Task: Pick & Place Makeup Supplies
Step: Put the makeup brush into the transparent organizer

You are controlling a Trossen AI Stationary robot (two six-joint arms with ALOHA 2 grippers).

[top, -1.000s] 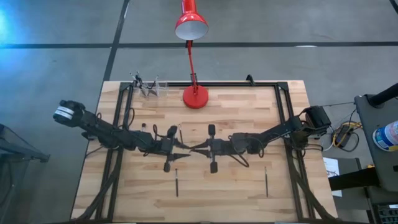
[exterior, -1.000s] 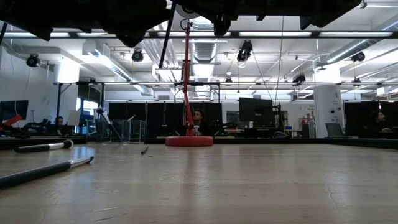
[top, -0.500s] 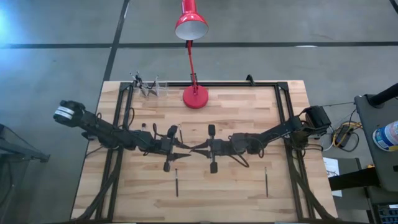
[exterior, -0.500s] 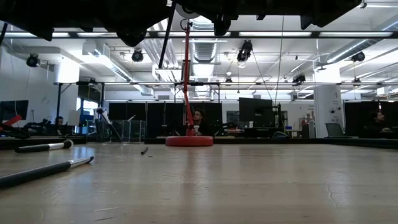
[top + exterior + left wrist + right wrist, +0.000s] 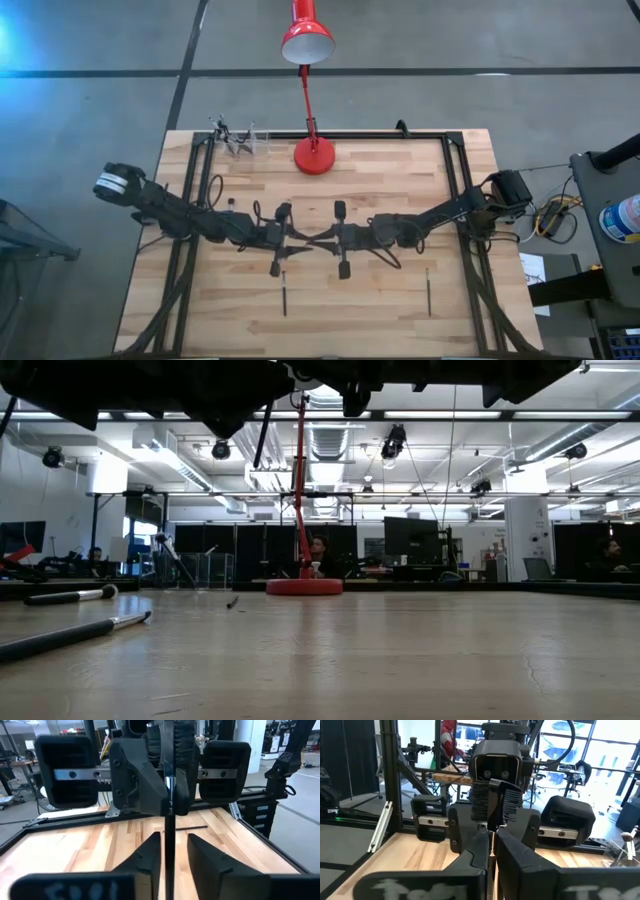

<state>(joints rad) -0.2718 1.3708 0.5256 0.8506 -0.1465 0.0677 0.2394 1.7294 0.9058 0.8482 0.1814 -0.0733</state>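
A thin dark makeup stick (image 5: 169, 845) is held mid-table between the facing left gripper (image 5: 292, 243) and right gripper (image 5: 318, 241), apparently for a handover; only the right one is clamped on it, the left still closing. Other sticks (image 5: 284, 297) lie on the table (image 5: 380, 300).

Bright overhead lighting; wrist foregrounds seemingly blurred.

The two arms meet tip to tip over the middle of the table (image 5: 400, 300), so they block the way across there. Behind them stand the red lamp (image 5: 313, 155) and a clear holder (image 5: 240, 140). In front, two sticks (image 5: 284, 296) (image 5: 428, 290) lie well apart with bare wood between.
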